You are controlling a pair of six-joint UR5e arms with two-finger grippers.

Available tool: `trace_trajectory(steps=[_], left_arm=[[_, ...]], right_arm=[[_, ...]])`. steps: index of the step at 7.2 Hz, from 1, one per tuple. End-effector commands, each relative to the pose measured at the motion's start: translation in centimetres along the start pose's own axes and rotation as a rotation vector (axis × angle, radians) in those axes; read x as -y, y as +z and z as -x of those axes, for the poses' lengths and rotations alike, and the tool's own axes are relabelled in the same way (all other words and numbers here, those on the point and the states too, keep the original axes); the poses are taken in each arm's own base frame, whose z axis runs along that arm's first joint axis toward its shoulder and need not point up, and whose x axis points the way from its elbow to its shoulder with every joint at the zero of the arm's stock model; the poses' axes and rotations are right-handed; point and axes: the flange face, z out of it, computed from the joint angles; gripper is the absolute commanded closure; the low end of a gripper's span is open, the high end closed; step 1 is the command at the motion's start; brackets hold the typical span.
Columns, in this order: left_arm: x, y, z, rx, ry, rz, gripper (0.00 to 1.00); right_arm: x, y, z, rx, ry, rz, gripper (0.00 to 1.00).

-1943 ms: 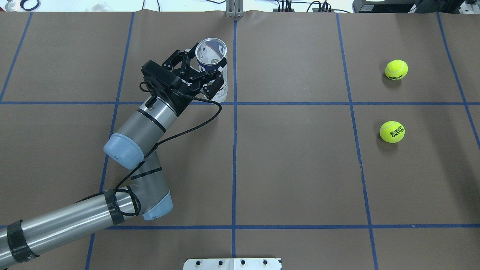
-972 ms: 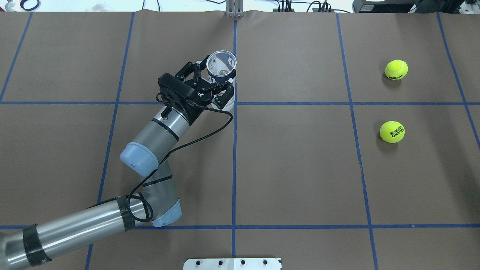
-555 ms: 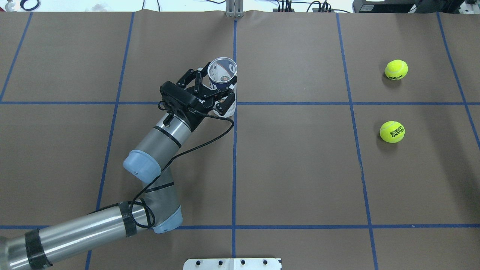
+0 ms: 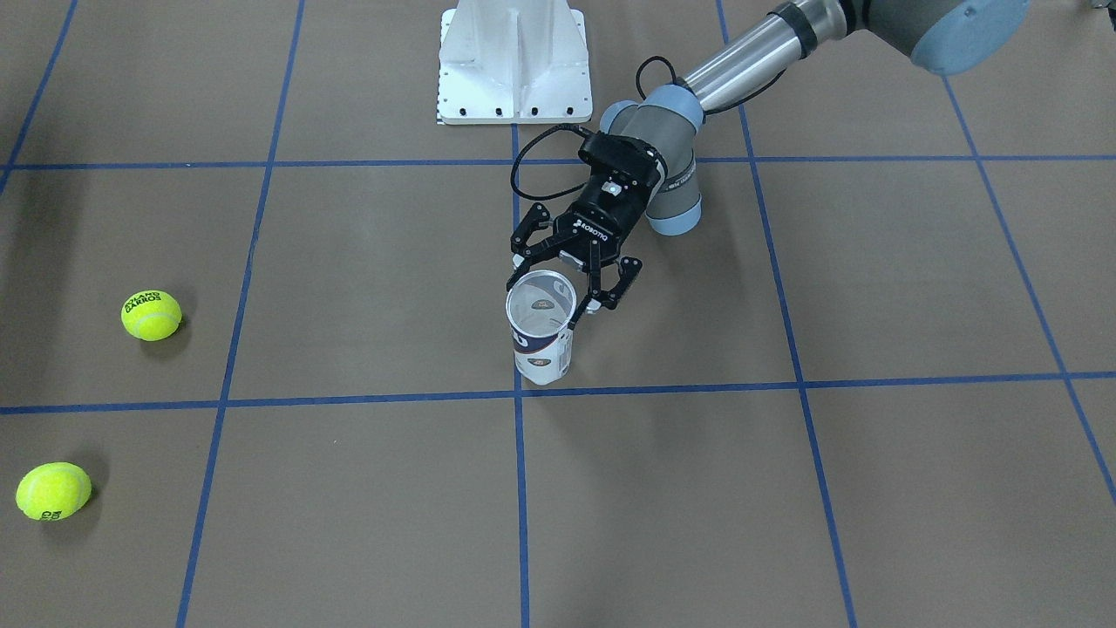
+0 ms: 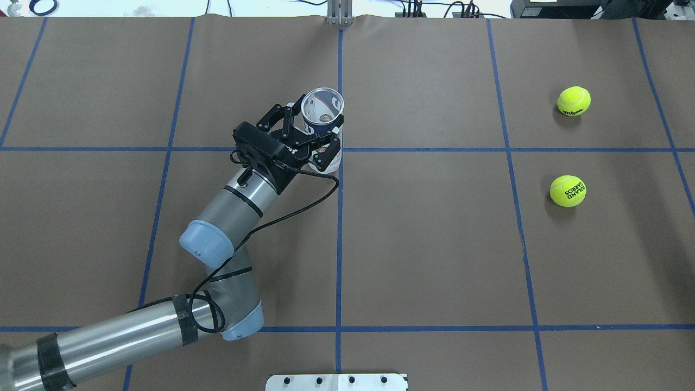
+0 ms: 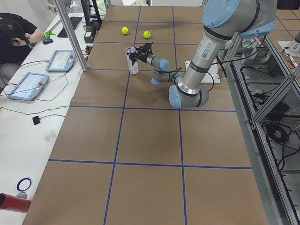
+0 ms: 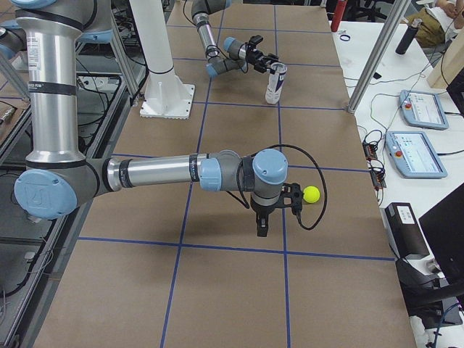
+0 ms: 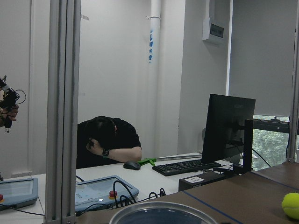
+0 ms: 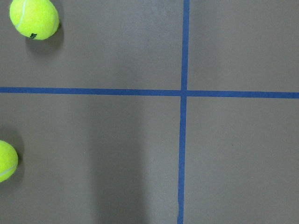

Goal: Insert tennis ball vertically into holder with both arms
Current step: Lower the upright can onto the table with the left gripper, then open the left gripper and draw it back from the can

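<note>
The holder (image 5: 322,108), a clear can with a white and navy label, stands upright and open-topped near the table's middle; it also shows in the front view (image 4: 542,336) and the side views (image 6: 133,63) (image 7: 275,81). My left gripper (image 5: 316,134) (image 4: 565,292) is shut on it from the side, below the rim. Two yellow tennis balls (image 5: 574,101) (image 5: 568,190) lie on the table's right part, also in the right wrist view (image 9: 34,18) (image 9: 5,161). My right gripper (image 7: 278,209) shows only in the exterior right view, beside a ball (image 7: 311,193); it is open.
The white robot base plate (image 5: 336,382) (image 4: 514,61) sits at the near middle edge. Blue tape lines grid the brown table. Past the far edge are metal posts (image 7: 377,51), tablets (image 6: 28,86) and a seated person (image 6: 14,33).
My left gripper has carried the holder to the right and a little toward the robot, then nearly stopped. The two balls have not moved.
</note>
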Motion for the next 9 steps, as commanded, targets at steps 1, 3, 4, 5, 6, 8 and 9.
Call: trace_trajectory(steps=[1,3,4,5,6,8,9], left_arm=[[-0.5,-0.4,-0.1,-0.002,0.002,0.009,0.03],[-0.5,-0.5,-0.2,-0.004,-0.003,0.009,0.01],[-0.1,-0.3,-0.5,-0.008,-0.01,0.003,0.01],[0.7,-0.2,-0.9,-0.013,-0.024,-0.011,0.01],[2.4,-0.3,-1.6,-0.027,-0.05,-0.039,0.01],[9.4,-0.6,-3.7,-0.043,-0.064,-0.075,0.01],[13.3,-0.6,-4.6,-0.048,-0.01,-0.012,0.01]], right_arm=[[0.0,0.0,0.0,0.0,-0.001,0.0,0.0],[0.3,-0.1,0.2,-0.001,-0.004,-0.003,0.0],[0.3,-0.1,0.2,-0.001,-0.004,-0.003,0.0],[0.3,-0.2,0.2,-0.001,-0.005,-0.004,0.0],[0.3,-0.2,0.2,-0.001,-0.005,-0.004,0.0],[0.2,-0.1,0.1,-0.001,-0.004,-0.002,0.0],[0.2,-0.1,0.2,-0.001,-0.006,-0.003,0.0]])
